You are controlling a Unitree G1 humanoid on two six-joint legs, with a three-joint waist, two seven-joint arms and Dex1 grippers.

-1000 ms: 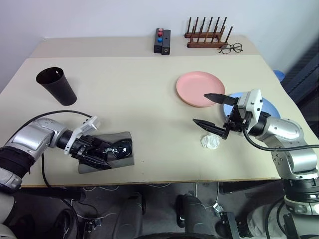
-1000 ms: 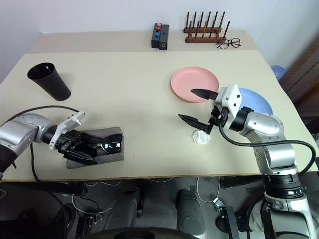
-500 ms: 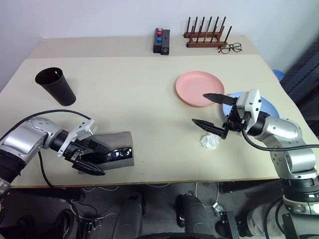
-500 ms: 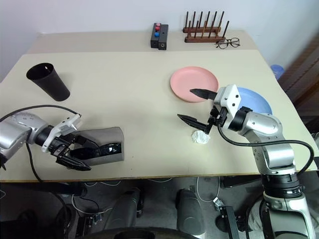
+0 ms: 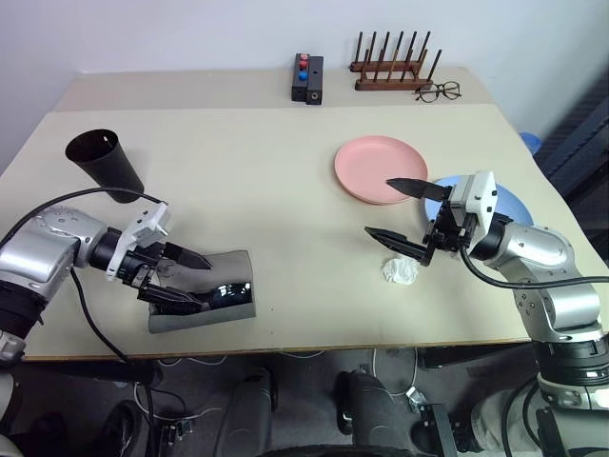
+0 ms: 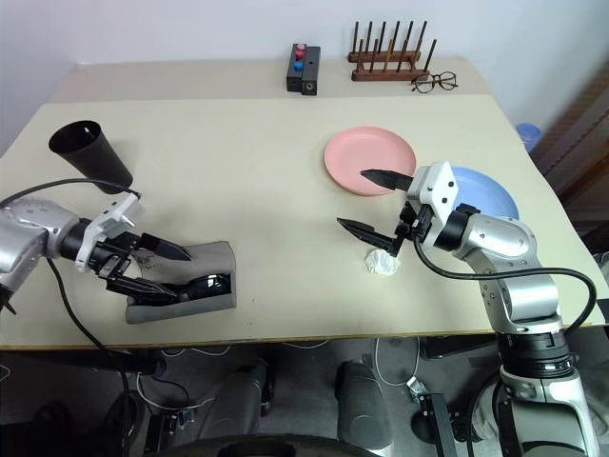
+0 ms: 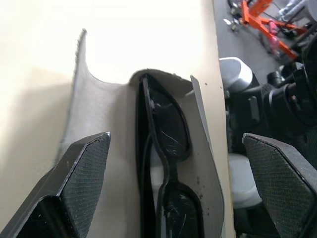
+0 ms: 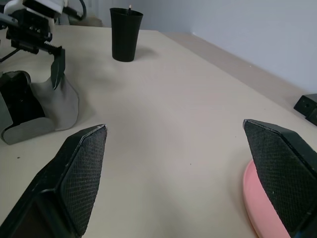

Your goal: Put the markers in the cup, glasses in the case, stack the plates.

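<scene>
A beige table (image 5: 257,181) stands against a pale wall (image 5: 190,33).

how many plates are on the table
2. The pink plate lies right of the table's centre; the light blue plate sits just right of it, partly hidden behind the right gripper. They are not stacked.

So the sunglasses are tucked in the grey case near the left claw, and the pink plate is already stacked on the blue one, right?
Not quite. The sunglasses do sit in the grey case by the left gripper, but the plates are not stacked. The left eye view shows the pink plate lying on the table beside the blue plate.
</scene>
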